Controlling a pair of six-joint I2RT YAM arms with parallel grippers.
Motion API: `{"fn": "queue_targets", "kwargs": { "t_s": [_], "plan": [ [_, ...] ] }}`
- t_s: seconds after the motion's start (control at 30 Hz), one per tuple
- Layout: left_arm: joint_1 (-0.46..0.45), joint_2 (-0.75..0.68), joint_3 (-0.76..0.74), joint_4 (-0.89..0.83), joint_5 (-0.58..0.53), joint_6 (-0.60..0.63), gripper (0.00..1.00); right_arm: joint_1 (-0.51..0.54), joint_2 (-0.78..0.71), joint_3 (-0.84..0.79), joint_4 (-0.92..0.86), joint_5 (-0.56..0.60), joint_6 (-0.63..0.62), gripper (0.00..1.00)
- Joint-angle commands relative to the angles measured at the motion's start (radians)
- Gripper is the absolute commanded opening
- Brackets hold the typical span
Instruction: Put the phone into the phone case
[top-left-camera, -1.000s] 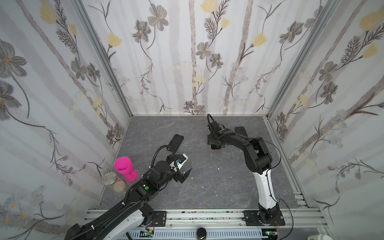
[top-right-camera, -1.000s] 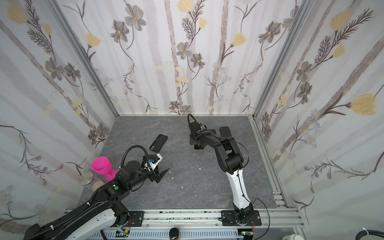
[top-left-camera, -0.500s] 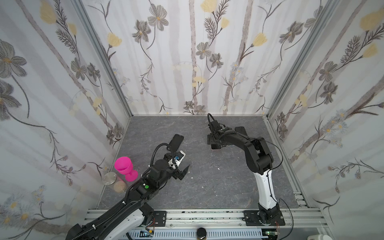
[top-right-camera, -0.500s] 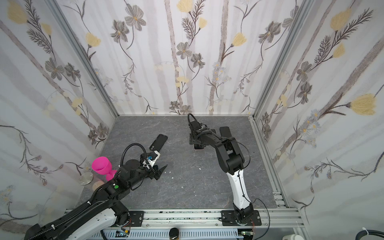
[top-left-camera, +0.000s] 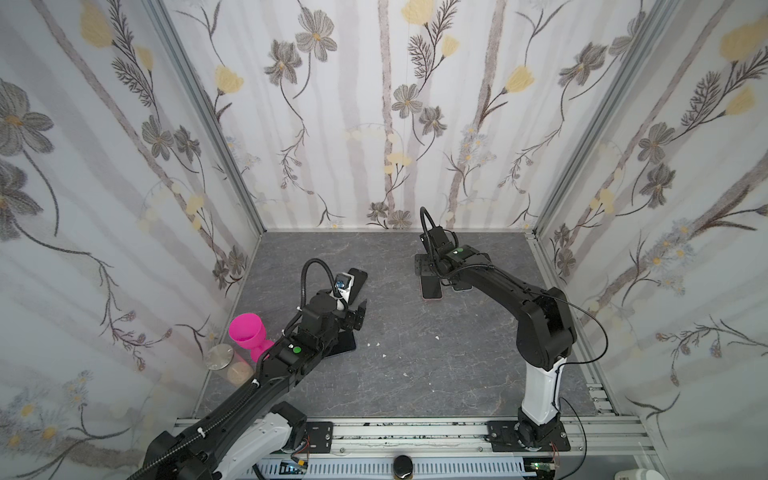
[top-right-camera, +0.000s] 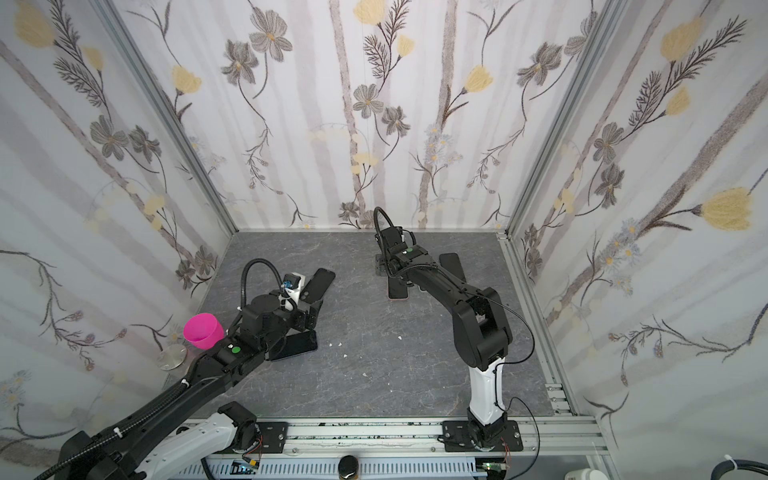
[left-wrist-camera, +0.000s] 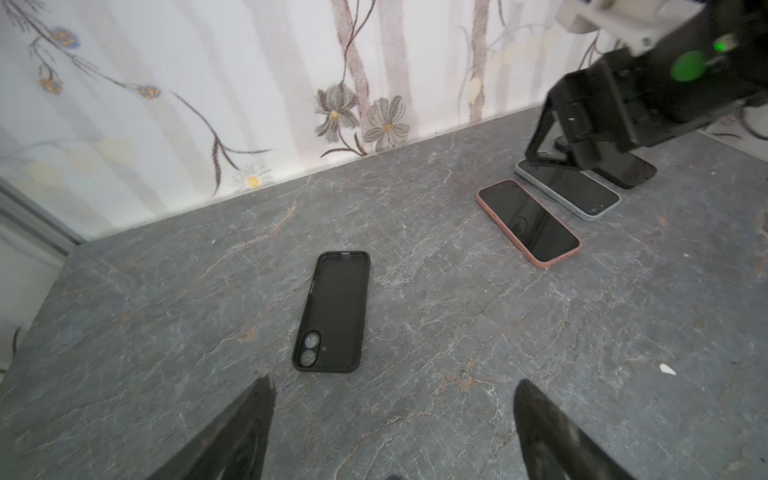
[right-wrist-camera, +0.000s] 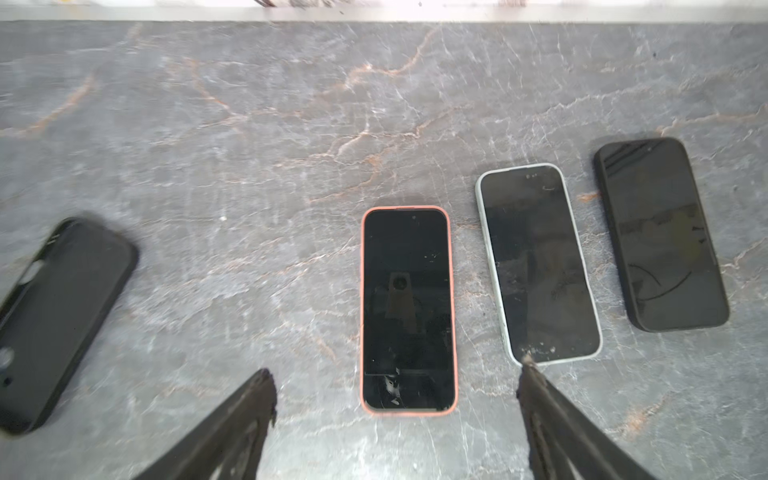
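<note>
I work in a lab test booth, not a home. My left arm (top-left-camera: 266, 374) and right arm (top-left-camera: 540, 328) are bolted to a metal rail (top-left-camera: 415, 432). A bare circuit board (top-left-camera: 536, 467) sits below that rail. Beyond the rail, flowered wallpaper panels (top-left-camera: 374, 124) on aluminium posts (top-left-camera: 208, 116) box in a grey table (top-left-camera: 415, 374).

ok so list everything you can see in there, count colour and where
empty phone case: one, black, left-centre of the table, ahead of the left gripper
dark phone: one, black, flat, partly under the left arm
pink-cased phone: one, back right, first in a row of three
pale-cased phone: one, middle of that row
black-cased phone: one, end of that row
cup: one, bright pink, left edge
metal disc: one, silver, beside the cup
table: one, grey marbled
left gripper: open, empty
right gripper: open, over the pink-cased phone
</note>
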Motion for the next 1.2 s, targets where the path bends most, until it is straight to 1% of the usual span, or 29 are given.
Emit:
{"fn": "queue_targets", "kwargs": {
  "t_s": [0.0, 0.13, 0.17, 0.3, 0.37, 0.43, 0.5, 0.57, 0.67, 0.77, 0.87, 1.0, 1.17],
  "plan": [
    [0.007, 0.092, 0.086, -0.091, -0.017, -0.111, 0.86, 0.012, -0.071, -0.063, 0.001, -0.004, -0.035, 0.89],
    [0.011, 0.252, 0.218, -0.147, 0.029, -0.183, 0.8, 0.014, -0.181, -0.21, 0.063, -0.085, -0.039, 0.87],
    [0.014, 0.298, 0.25, -0.144, 0.032, -0.205, 0.79, 0.013, -0.217, -0.254, 0.089, -0.107, -0.039, 0.87],
    [0.06, 0.491, 0.357, -0.122, 0.058, -0.275, 0.7, 0.014, -0.361, -0.395, 0.173, -0.189, -0.06, 0.85],
    [0.092, 0.582, 0.416, -0.123, 0.085, -0.307, 0.66, 0.013, -0.422, -0.441, 0.193, -0.203, -0.078, 0.84],
    [0.12, 0.669, 0.472, -0.125, 0.115, -0.332, 0.65, 0.011, -0.485, -0.481, 0.214, -0.21, -0.101, 0.83],
    [0.151, 0.76, 0.526, -0.13, 0.147, -0.349, 0.62, 0.009, -0.545, -0.522, 0.234, -0.193, -0.114, 0.83],
    [0.168, 0.845, 0.594, -0.161, 0.174, -0.344, 0.59, 0.007, -0.589, -0.55, 0.248, -0.173, -0.123, 0.83],
    [0.179, 0.95, 0.678, -0.205, 0.178, -0.319, 0.57, -0.001, -0.628, -0.579, 0.248, -0.159, -0.134, 0.83],
    [0.184, 1.026, 0.747, -0.223, 0.191, -0.298, 0.52, -0.005, -0.637, -0.588, 0.228, -0.162, -0.141, 0.82],
    [0.184, 1.073, 0.774, -0.222, 0.177, -0.268, 0.52, -0.007, -0.634, -0.59, 0.209, -0.163, -0.146, 0.82],
    [0.187, 1.122, 0.792, -0.225, 0.163, -0.225, 0.51, -0.008, -0.628, -0.59, 0.204, -0.172, -0.147, 0.82],
    [0.188, 1.13, 0.773, -0.202, 0.198, -0.188, 0.45, -0.007, -0.613, -0.577, 0.202, -0.178, -0.15, 0.81]
  ]
}}
